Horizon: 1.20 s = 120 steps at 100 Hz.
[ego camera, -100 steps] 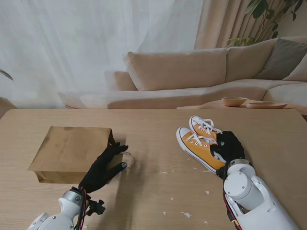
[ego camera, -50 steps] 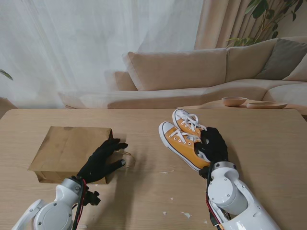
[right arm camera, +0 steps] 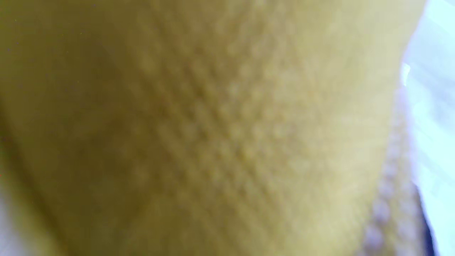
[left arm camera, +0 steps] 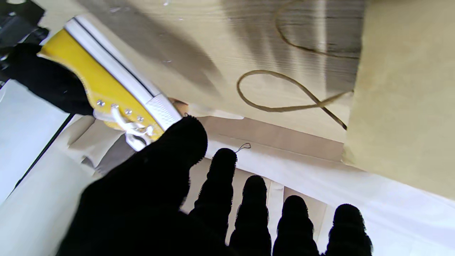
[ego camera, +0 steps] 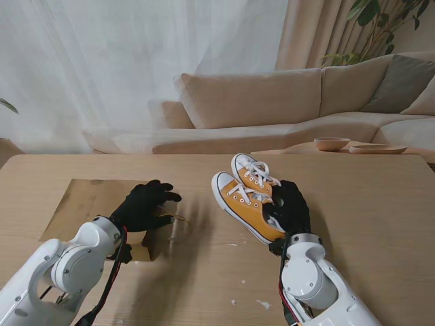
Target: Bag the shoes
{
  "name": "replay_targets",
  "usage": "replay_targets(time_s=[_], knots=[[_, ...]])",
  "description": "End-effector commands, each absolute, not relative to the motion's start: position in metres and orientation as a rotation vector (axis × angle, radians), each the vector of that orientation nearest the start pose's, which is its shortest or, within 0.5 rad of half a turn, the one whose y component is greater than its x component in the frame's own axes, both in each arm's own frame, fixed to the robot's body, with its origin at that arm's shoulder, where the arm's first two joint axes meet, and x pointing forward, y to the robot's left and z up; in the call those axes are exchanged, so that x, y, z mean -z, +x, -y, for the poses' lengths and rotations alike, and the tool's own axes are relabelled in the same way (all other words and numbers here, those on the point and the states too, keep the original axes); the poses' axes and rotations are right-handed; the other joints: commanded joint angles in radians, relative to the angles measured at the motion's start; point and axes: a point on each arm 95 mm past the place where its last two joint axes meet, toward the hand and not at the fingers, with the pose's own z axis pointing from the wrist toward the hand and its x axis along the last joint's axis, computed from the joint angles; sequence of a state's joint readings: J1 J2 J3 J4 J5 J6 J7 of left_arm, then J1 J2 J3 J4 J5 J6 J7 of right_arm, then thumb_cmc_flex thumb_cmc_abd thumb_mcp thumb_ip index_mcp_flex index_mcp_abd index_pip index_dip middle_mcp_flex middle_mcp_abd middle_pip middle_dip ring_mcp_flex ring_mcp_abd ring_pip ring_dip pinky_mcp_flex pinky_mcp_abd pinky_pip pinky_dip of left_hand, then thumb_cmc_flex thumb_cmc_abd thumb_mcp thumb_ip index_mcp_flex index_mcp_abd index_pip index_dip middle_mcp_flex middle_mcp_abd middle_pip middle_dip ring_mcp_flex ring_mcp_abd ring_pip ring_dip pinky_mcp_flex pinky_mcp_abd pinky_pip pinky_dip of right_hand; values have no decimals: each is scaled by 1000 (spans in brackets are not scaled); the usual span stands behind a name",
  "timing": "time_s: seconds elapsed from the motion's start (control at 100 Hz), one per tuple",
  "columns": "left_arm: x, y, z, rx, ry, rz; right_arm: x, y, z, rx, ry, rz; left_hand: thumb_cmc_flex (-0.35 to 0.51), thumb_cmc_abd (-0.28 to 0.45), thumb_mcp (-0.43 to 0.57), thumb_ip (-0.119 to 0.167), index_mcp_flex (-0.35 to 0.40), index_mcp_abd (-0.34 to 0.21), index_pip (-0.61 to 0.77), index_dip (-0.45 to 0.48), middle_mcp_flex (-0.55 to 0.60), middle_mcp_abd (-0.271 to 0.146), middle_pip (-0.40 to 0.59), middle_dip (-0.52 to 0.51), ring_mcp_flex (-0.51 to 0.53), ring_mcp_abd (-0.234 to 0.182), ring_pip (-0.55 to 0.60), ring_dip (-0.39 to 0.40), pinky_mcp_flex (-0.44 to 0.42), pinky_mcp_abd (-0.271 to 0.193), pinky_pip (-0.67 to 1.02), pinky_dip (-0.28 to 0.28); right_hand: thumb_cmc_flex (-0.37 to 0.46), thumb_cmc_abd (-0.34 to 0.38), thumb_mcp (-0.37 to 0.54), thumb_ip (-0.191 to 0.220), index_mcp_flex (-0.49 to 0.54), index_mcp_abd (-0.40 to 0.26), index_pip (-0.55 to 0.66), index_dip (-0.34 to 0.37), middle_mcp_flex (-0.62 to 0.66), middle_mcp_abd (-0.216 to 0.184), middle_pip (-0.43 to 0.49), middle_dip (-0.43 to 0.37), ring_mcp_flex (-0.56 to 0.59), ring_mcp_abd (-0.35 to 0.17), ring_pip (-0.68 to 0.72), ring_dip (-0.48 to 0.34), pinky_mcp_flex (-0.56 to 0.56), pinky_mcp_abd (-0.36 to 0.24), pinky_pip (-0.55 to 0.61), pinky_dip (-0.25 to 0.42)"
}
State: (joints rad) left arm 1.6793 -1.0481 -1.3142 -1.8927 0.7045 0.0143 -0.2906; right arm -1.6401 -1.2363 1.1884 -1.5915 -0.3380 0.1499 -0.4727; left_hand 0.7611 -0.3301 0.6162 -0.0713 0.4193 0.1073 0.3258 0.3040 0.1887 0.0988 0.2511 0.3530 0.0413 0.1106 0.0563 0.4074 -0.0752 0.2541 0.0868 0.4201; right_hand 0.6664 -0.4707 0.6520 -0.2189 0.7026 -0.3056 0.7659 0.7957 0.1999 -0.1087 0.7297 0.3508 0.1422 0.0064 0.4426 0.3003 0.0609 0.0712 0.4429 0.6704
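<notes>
Two yellow shoes (ego camera: 245, 197) are held side by side above table centre, and one flat brown paper bag (ego camera: 88, 204) lies at 9 o'clock from them. The right hand (ego camera: 289, 207) is closed on the heel ends of the shoes, which extend from it toward 10 o'clock. The left hand (ego camera: 143, 204), fingers spread and holding nothing, rests at the bag's mouth; the bag's contents cannot be determined.

A home living room: beige sofa (ego camera: 285, 102), sheer curtains (ego camera: 136, 61), houseplant (ego camera: 380, 27).
</notes>
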Motion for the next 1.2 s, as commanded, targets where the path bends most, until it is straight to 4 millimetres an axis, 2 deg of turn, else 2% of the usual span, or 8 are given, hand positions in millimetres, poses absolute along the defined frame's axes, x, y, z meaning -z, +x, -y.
replay_targets(time_s=[0.0, 0.32, 0.53, 0.74, 0.84, 0.95, 1.05, 1.19], knots=[[272, 374, 11, 1616, -1490, -1596, 331, 380, -19, -1818, 1798, -533, -13, -23, 32, -13, -15, -8, 12, 15, -8, -10, -28, 1, -11, -4, -7, 0, -10, -24, 12, 19, 71, 194, 53, 4, 79, -196, 81, 63, 1, -42, 56, 15, -10, -31, -10, -8, -6, -13, 3, 21], [281, 393, 24, 1437, -1455, -1724, 328, 378, -19, -1833, 1796, -510, -83, -94, 108, -20, -38, -55, -32, -13, -14, -27, -49, 25, -13, 5, 1, 8, -13, -19, 20, 56, 73, 194, 54, 4, 82, -192, 82, 69, -3, -43, 56, 15, -10, -30, -11, -8, -6, -12, 3, 23], [287, 395, 34, 1369, -1439, -1785, 327, 377, -18, -1835, 1802, -489, -81, -133, 166, -27, 88, 54, 27, 25, -3, -11, -2, 44, -17, 18, 18, 58, -20, -7, 39, 99, 76, 194, 54, 5, 81, -191, 82, 72, -5, -44, 58, 16, -10, -31, -13, -9, -4, -13, 3, 24], [293, 396, 42, 1330, -1386, -1817, 326, 376, -18, -1834, 1812, -478, -59, -222, 282, -31, -13, 267, 581, 496, 5, 14, 144, 149, -25, 35, 49, 241, -38, 14, 91, 250, 78, 195, 53, 5, 81, -187, 82, 76, -6, -44, 59, 16, -10, -29, -13, -9, -1, -14, 7, 27], [296, 397, 45, 1317, -1334, -1831, 326, 376, -17, -1831, 1815, -475, 75, -289, 248, -93, -22, 347, 851, 702, 24, 31, 242, 223, 13, 56, 56, 298, -52, 31, 129, 374, 80, 195, 53, 6, 82, -186, 82, 78, -6, -43, 60, 16, -9, -30, -12, -9, 0, -14, 9, 28], [296, 400, 48, 1338, -1280, -1817, 326, 376, -17, -1829, 1816, -482, 147, -300, 273, -91, 227, 428, 1050, 783, 161, 72, 392, 331, 98, 99, 94, 363, -39, 66, 152, 483, 81, 195, 53, 6, 83, -183, 82, 78, -7, -43, 61, 17, -10, -27, -13, -9, 0, -14, 10, 29], [295, 401, 49, 1374, -1255, -1787, 327, 375, -17, -1828, 1821, -503, 60, -226, 335, -48, 480, 426, 1066, 900, 308, 102, 471, 414, 152, 144, 188, 466, -23, 96, 143, 502, 82, 197, 52, 6, 82, -182, 82, 78, -8, -43, 60, 16, -10, -29, -13, -9, 0, -15, 11, 30], [291, 399, 48, 1484, -1279, -1683, 328, 373, -17, -1821, 1821, -557, 35, -128, 232, -76, 670, 471, 1039, 991, 492, 187, 445, 576, 129, 202, 398, 462, -39, 115, 133, 499, 84, 197, 50, 7, 81, -177, 81, 78, -7, -40, 60, 16, -10, -26, -15, -10, 1, -12, 13, 31]])
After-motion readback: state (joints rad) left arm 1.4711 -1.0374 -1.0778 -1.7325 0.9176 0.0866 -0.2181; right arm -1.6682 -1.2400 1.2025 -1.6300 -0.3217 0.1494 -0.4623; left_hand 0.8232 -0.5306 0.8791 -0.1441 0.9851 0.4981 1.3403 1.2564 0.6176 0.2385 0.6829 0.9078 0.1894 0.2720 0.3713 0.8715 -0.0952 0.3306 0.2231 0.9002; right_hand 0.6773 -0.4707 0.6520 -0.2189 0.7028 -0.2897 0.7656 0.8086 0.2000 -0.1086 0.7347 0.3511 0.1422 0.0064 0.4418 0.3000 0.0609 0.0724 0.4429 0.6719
